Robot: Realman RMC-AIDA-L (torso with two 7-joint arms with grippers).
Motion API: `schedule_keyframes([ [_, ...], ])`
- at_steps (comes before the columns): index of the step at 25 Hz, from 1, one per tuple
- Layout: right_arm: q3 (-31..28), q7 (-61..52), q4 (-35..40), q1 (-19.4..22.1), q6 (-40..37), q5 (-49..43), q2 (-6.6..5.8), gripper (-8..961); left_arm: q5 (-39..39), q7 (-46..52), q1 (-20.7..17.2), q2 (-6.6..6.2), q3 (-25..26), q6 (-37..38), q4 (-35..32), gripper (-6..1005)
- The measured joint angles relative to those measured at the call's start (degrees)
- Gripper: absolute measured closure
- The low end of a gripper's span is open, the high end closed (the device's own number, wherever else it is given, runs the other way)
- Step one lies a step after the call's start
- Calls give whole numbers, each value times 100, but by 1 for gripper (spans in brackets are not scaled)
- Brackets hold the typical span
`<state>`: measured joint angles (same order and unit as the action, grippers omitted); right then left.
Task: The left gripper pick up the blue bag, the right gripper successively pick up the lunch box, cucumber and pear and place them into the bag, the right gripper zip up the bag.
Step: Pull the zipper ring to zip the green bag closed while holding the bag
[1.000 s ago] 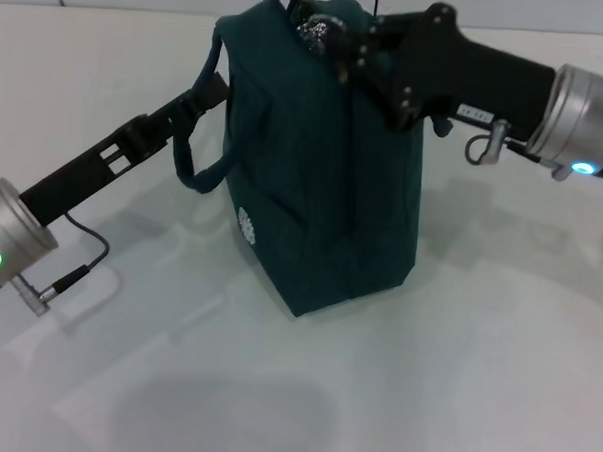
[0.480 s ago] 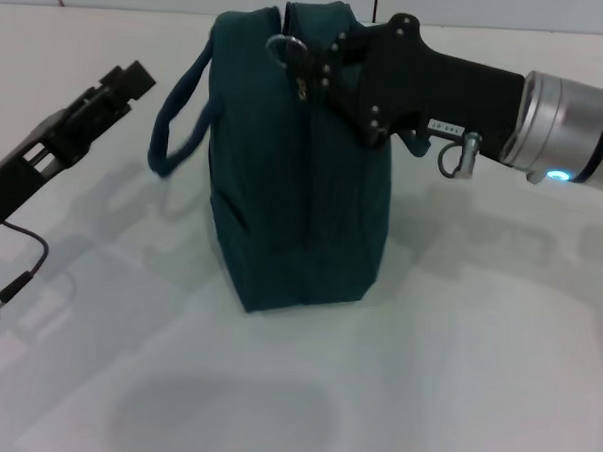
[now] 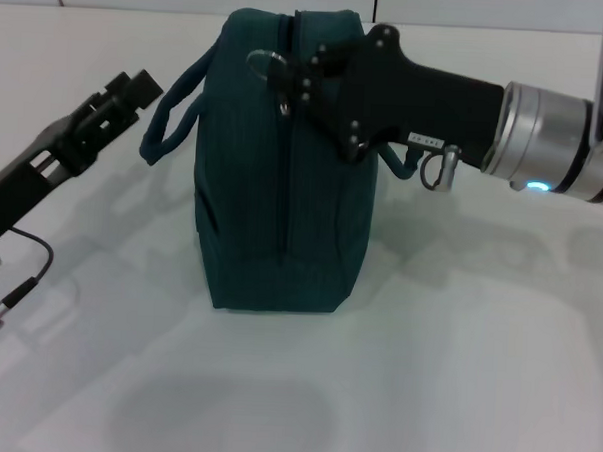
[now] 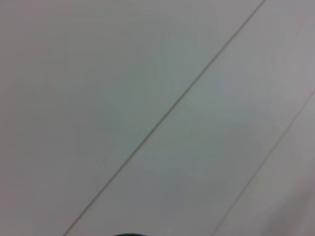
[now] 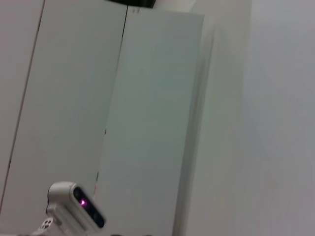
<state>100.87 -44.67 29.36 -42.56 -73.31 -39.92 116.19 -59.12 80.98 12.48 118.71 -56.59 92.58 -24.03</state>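
Standing upright mid-table in the head view, the blue bag has the right gripper at its top, pinched on the zip pull. At nine o'clock, the left gripper hangs clear of the handle; I cannot tell whether its jaws are open or closed. Both wrist views show mostly wall panels.

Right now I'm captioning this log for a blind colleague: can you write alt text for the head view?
A dark blue-green bag stands upright on a white table, its zip closed. The right gripper reaches in at the bag's top by the zip pull, while the left gripper hangs just clear of the bag's handle, holding nothing.
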Motion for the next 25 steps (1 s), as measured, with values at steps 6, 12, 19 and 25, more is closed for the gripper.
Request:
schedule_keyframes([
  [6,124,7,1,1,134,20,0,946,-271,-323,6,15,-14,58,-16,113],
  [12,127,15,-13,-4,177,64,0,947,-782,-564,-147,-57,37,-9,-439,114],
  [19,126,44,-22,-6,230,65,0,947,-1870,146,-287,-299,928,-93,-1932,116],
  [25,109,52,-25,-7,249,64,0,947,-3130,1612,-190,-252,1479,-96,-3733,119],
])
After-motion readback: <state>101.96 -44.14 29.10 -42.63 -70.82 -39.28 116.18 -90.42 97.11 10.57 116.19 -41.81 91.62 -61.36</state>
